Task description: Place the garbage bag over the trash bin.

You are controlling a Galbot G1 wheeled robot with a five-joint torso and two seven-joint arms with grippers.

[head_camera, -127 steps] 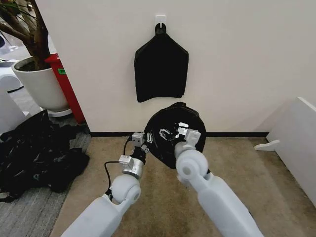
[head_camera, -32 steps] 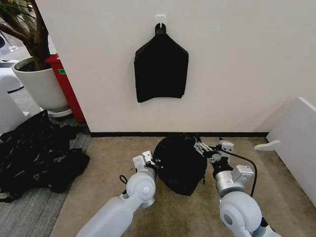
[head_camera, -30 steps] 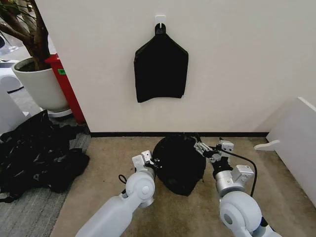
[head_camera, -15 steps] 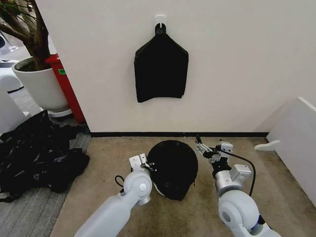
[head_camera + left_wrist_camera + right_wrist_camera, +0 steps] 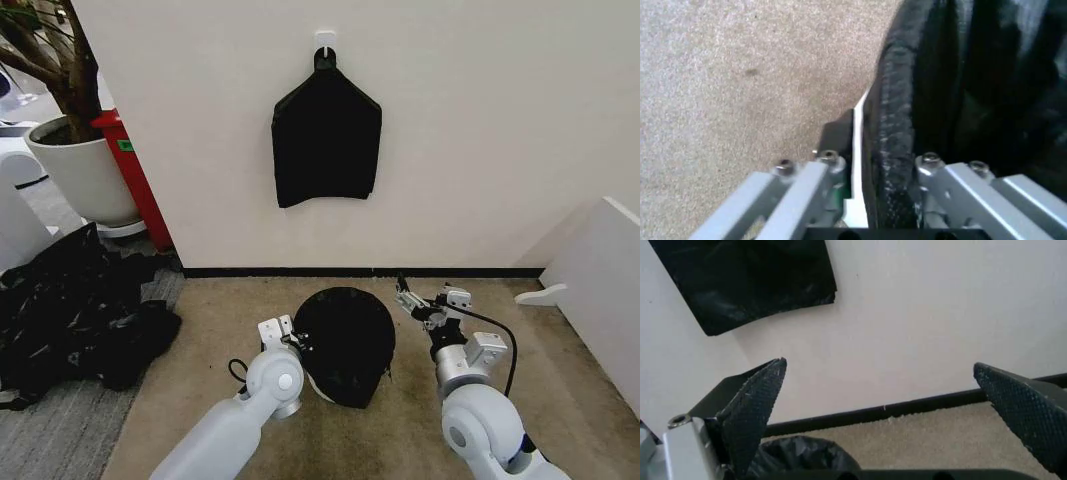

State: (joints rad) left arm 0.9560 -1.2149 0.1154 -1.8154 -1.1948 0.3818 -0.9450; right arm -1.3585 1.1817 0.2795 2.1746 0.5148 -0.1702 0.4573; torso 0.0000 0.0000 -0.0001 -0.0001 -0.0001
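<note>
Garbage bag (image 5: 345,340) over trash bin (image 5: 857,165): left hand (image 5: 283,335) opening around bagged rim at 9 o'clock; right hand (image 5: 412,303) spread wide, empty, at 3 o'clock. Tuck evenly.

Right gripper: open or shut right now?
Open. The right gripper has its textured pads spread wide with nothing between them, beside the garbage bag.

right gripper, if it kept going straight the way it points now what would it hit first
Probably the white wall, near the black baseboard. The right gripper is open with nothing between its fingers, and the way ahead looks free over the carpet. The bagged bin sits off to its side. Depth is hard to judge.
</note>
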